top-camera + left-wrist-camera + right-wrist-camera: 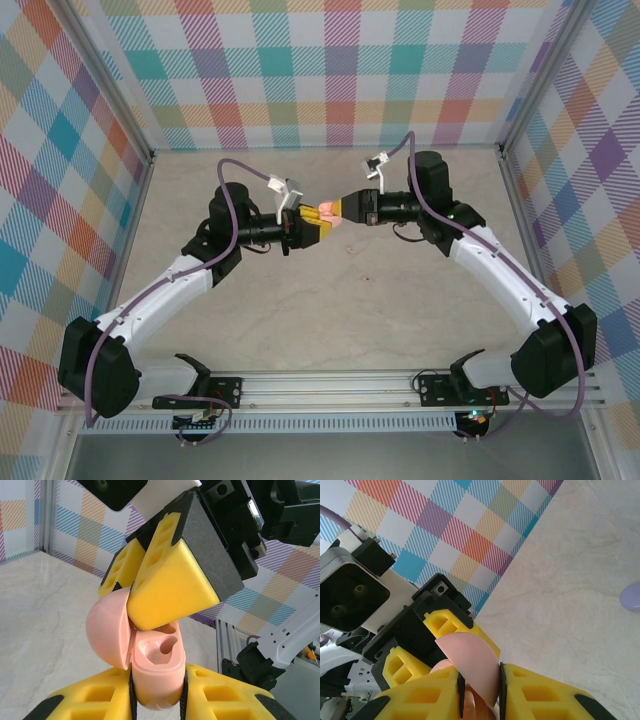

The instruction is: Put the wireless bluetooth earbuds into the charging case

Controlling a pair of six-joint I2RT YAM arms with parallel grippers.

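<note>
A pale pink charging case [328, 214] hangs in the air between both arms, over the middle of the table. My left gripper [157, 679] is shut on its base [156, 682], one yellow finger on each side. The lid [107, 627] stands swung open to the left, and one earbud well [161, 647] is bare and empty. My right gripper [479, 672] is shut on the lid [470, 660], and its fingers [170, 585] press down over the far half of the base. In the top view my left gripper [308, 225] and right gripper [347, 208] meet tip to tip. The earbuds are out of view.
A pale purple rounded object [632, 596] lies on the marble-look table [570, 580] at the right edge of the right wrist view. Checkered walls [330, 70] and an aluminium frame enclose the table on three sides.
</note>
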